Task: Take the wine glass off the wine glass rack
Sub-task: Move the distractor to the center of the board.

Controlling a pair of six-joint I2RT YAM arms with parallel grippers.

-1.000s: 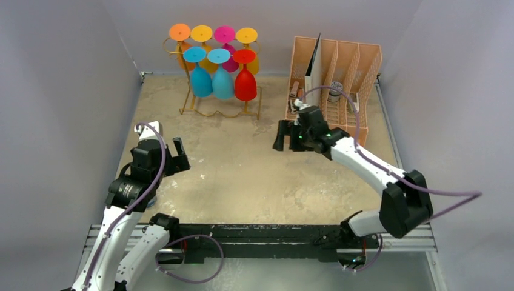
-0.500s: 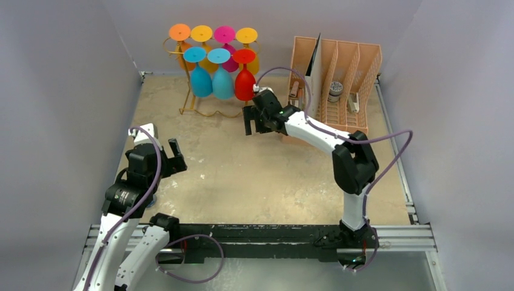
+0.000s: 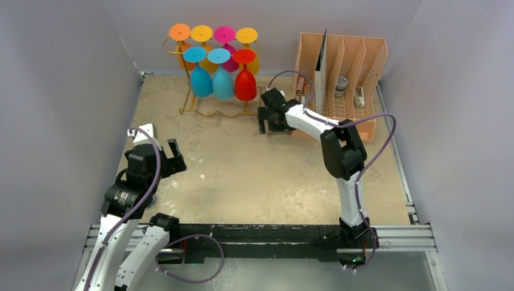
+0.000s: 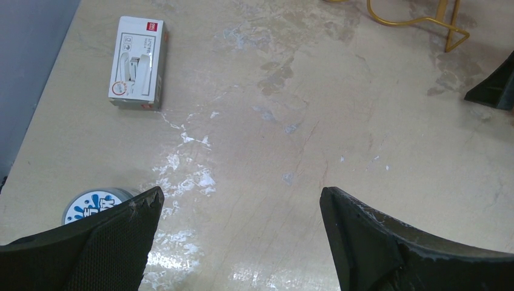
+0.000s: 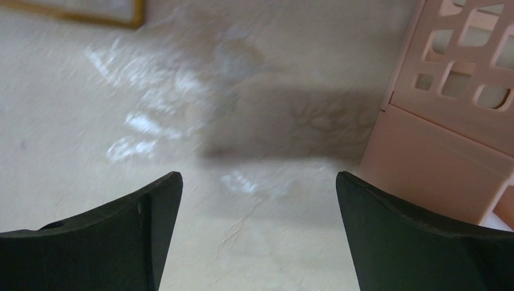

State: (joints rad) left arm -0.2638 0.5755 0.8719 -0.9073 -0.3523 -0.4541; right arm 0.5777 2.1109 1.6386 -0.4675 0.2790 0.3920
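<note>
The gold wire wine glass rack [image 3: 193, 108] stands at the back left of the table. Several coloured wine glasses hang from it upside down, among them a red wine glass [image 3: 245, 85] at the front right and two blue ones [image 3: 200, 82]. My right gripper [image 3: 267, 121] is open, low over the table, just right of the rack's front corner and apart from the red glass. Its wrist view shows empty jaws [image 5: 259, 182] and a strip of the rack's base [image 5: 91, 13]. My left gripper [image 3: 170, 159] hangs open and empty [image 4: 241, 197] at the near left.
A peach lattice file organiser [image 3: 363, 124] stands close to the right of my right gripper, its wall [image 5: 448, 157] beside the right finger. Near my left gripper lie a white box [image 4: 136, 60] and a round tub with a blue label [image 4: 91, 206].
My right arm swung left from in front of the organiser towards the rack, then eased back a little to the right. The organiser shifted slightly. My left arm barely moved.
</note>
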